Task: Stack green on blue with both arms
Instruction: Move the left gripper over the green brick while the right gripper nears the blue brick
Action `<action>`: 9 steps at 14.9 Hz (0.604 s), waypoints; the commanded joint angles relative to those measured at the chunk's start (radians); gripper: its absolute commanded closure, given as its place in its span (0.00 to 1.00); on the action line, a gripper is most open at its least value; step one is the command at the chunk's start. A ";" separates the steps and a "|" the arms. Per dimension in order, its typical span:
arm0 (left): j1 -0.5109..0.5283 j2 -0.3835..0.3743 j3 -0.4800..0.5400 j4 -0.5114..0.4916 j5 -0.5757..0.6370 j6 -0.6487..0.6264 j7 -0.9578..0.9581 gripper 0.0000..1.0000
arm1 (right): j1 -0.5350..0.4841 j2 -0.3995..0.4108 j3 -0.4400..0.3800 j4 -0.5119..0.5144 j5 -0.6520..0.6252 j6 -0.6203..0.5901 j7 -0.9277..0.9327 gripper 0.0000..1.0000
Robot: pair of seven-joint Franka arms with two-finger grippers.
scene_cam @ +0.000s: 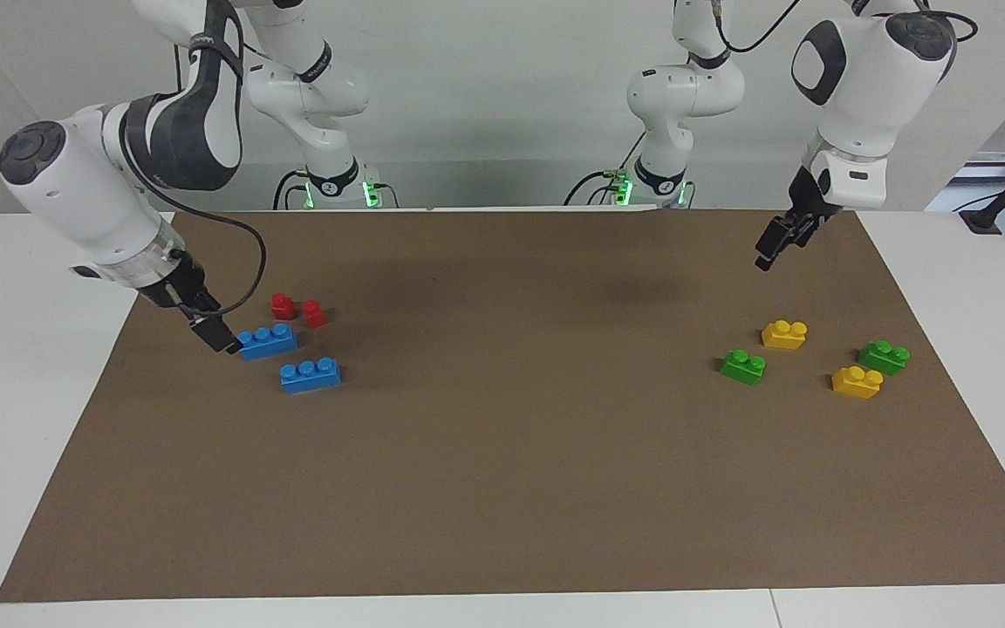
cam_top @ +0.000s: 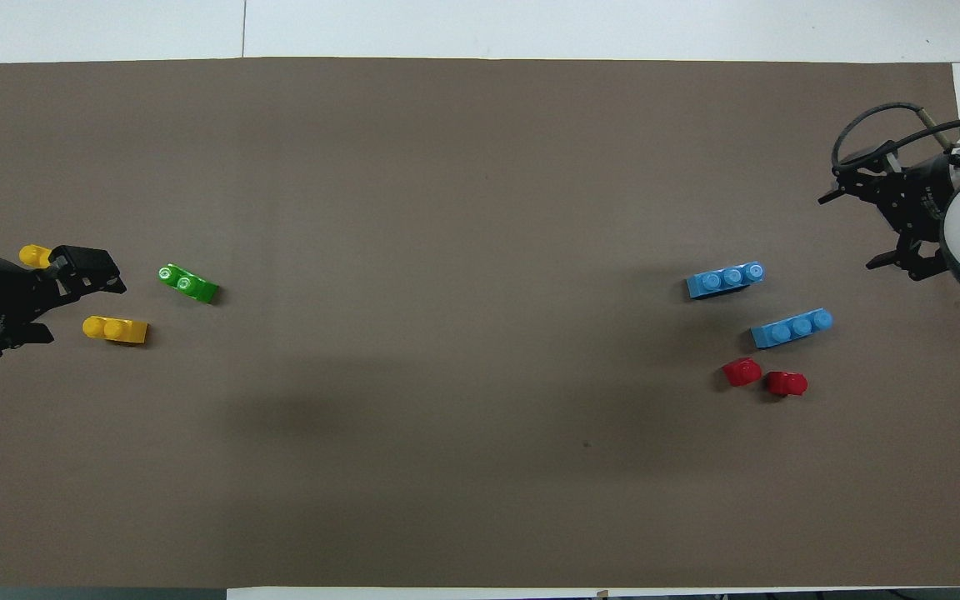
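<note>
The bright green two-stud brick [scene_cam: 743, 365] [cam_top: 188, 283] lies on the brown mat toward the left arm's end. Two light blue three-stud bricks lie toward the right arm's end, one [scene_cam: 267, 341] [cam_top: 791, 328] nearer to the robots than the other [scene_cam: 311, 374] [cam_top: 725, 280]. My right gripper [scene_cam: 225, 338] [cam_top: 845, 233] is open and tilted down, its tip high above the mat, holding nothing. My left gripper [scene_cam: 771, 246] [cam_top: 76, 304] hangs open and empty in the air above the mat near the yellow bricks.
A darker green brick [scene_cam: 884, 357] and two yellow bricks [scene_cam: 784, 334] [scene_cam: 857, 382] lie around the bright green one. Two small red pieces [scene_cam: 283, 305] [scene_cam: 314, 313] sit just nearer to the robots than the blue bricks. The brown mat [scene_cam: 502, 453] covers the white table.
</note>
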 commanded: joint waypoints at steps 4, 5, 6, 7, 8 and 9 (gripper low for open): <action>0.034 0.106 -0.003 -0.027 -0.010 0.128 -0.192 0.00 | -0.010 0.040 0.003 -0.023 0.112 0.068 0.292 0.02; 0.034 0.132 -0.003 -0.026 -0.010 0.151 -0.228 0.00 | -0.013 0.051 0.003 -0.030 0.117 0.074 0.290 0.02; 0.034 0.153 -0.003 -0.024 -0.010 0.168 -0.252 0.00 | -0.016 0.060 0.003 -0.036 0.117 0.083 0.289 0.02; 0.035 0.169 -0.003 -0.024 -0.010 0.182 -0.274 0.00 | -0.018 0.072 0.004 -0.038 0.119 0.086 0.287 0.02; 0.035 0.190 -0.003 -0.020 -0.010 0.194 -0.292 0.00 | -0.018 0.085 0.004 -0.039 0.119 0.088 0.284 0.02; 0.035 0.210 -0.003 -0.018 -0.010 0.213 -0.311 0.00 | -0.019 0.086 0.004 -0.049 0.119 0.088 0.266 0.01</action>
